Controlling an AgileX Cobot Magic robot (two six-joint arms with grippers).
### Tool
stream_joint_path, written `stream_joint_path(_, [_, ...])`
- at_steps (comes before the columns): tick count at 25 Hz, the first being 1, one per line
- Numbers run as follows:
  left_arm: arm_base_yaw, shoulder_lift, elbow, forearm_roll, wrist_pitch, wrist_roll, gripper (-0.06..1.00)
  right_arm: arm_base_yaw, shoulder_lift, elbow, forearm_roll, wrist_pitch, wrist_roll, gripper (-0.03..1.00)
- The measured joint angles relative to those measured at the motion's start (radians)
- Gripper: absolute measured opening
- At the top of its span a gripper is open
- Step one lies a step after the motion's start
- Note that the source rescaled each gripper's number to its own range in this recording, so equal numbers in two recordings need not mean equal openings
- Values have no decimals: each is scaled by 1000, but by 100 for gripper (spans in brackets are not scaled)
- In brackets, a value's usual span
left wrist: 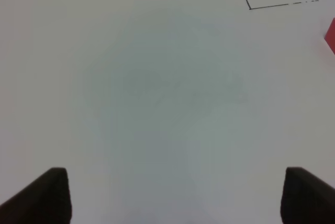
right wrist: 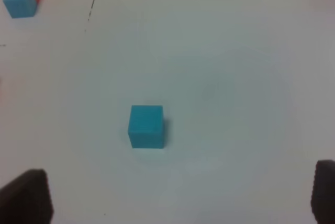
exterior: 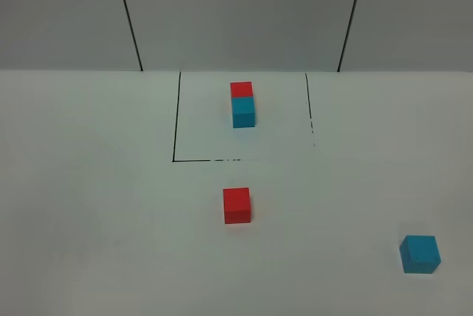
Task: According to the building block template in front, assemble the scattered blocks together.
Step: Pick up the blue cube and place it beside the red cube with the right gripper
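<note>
Template bar [exterior: 242, 104] inside the black outline [exterior: 176, 120] on our white table [exterior: 89, 205]; red cube [exterior: 236, 205] and cyan cube [exterior: 420, 254] well apart; our left gripper [left wrist: 172, 195] and right gripper [right wrist: 180, 195] both spread wide, holding nothing

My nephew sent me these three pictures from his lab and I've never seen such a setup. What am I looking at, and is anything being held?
It is a two-armed robot seen through three cameras. One camera sits high and looks down on a white table. There, inside a black outline, lies the template: a red cube joined to a cyan one. Nearer the camera sit a loose red cube and a loose cyan cube, well apart from each other. The other two pictures come from cameras on the arms' wrists. The dark shapes at their lower corners are the jaws of the left gripper and right gripper, both open. Nothing is held.
</note>
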Motion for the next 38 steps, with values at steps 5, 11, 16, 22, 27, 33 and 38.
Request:
stream_joint_path(5, [0,0,0,0,0,0,89,0,0,0,0,0,0,100])
stream_joint_path(11, [0,0,0,0,0,0,89,0,0,0,0,0,0,100])
stream_joint_path(16, [0,0,0,0,0,0,89,0,0,0,0,0,0,100])
stream_joint_path(22, [0,0,0,0,0,0,89,0,0,0,0,0,0,100])
stream_joint_path(27, [0,0,0,-1,0,0,89,0,0,0,0,0,0,100])
stream_joint_path(33, [0,0,0,-1,0,0,89,0,0,0,0,0,0,100])
stream_joint_path(38, [0,0,0,-1,0,0,89,0,36,-17,25,1,32,100])
